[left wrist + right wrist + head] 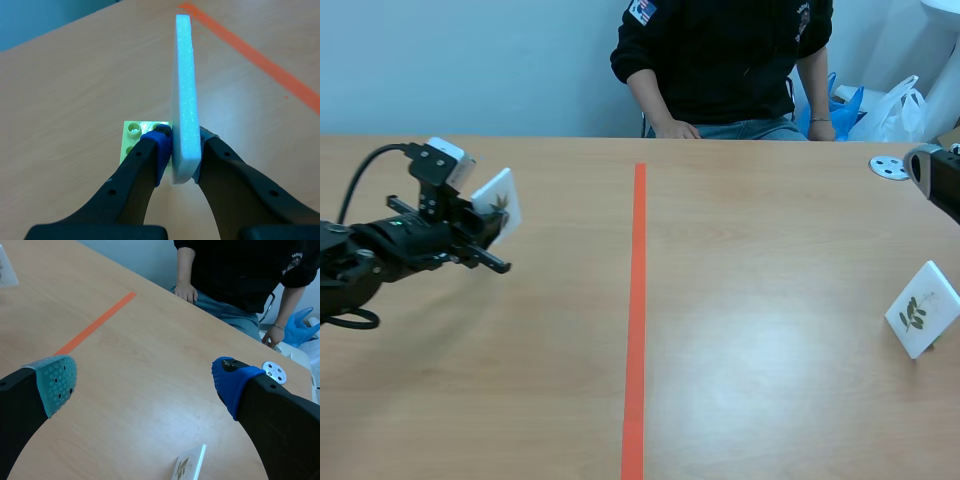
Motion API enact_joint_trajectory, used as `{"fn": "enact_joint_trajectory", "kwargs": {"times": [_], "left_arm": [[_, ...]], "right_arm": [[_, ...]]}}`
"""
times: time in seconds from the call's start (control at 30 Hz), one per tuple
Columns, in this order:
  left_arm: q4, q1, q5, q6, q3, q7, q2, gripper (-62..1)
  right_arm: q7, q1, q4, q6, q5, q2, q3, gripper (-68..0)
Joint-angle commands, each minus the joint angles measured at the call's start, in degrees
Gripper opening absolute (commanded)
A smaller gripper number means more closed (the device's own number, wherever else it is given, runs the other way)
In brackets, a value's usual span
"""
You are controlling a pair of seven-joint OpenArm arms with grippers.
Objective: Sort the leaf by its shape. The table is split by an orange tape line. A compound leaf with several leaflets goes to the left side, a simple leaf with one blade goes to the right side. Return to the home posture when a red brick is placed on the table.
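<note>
One card (184,95), pinched upright in the left gripper (184,145), hangs over the bench (770,350) well left of the tape (638,300); the right gripper (145,382) sits spread.

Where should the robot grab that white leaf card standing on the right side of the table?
Take the leaf card by its upper edge, from above, one finger on each flat face. It stands tilted on edge and is thin, so the open right gripper could probably pinch across its thickness.
</note>
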Motion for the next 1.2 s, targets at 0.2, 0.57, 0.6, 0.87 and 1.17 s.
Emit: {"fn": "enact_joint_trajectory", "kwargs": {"times": [0.2,0.57,0.6,0.87,1.17], "left_arm": [[0.7,0.3,-0.7,-0.1,-1.4,0.1,-7.3,-53.5],[0.6,4.7,-0.9,1.4,-2.1,-1.1,-13.1,-53.4],[0.6,5.0,-1.4,1.4,-2.3,-1.1,-13.2,-53.4],[0.5,7.4,-3.8,2.7,-3.0,-0.8,-13.2,-53.4],[-0.4,9.7,-4.9,2.9,-3.0,-1.0,-12.7,-48.7]], "right_arm": [[0.9,0.7,0.6,-0.4,0.4,0.6,0.7,-12.4],[0.9,0.7,0.6,-0.4,0.4,0.5,0.7,-12.4],[0.9,0.7,0.6,-0.4,0.4,0.5,0.7,-12.4],[1.1,0.7,0.6,-0.4,0.4,0.5,0.7,-12.4],[1.4,0.7,0.6,-0.4,0.4,0.4,0.7,-12.4]]}}
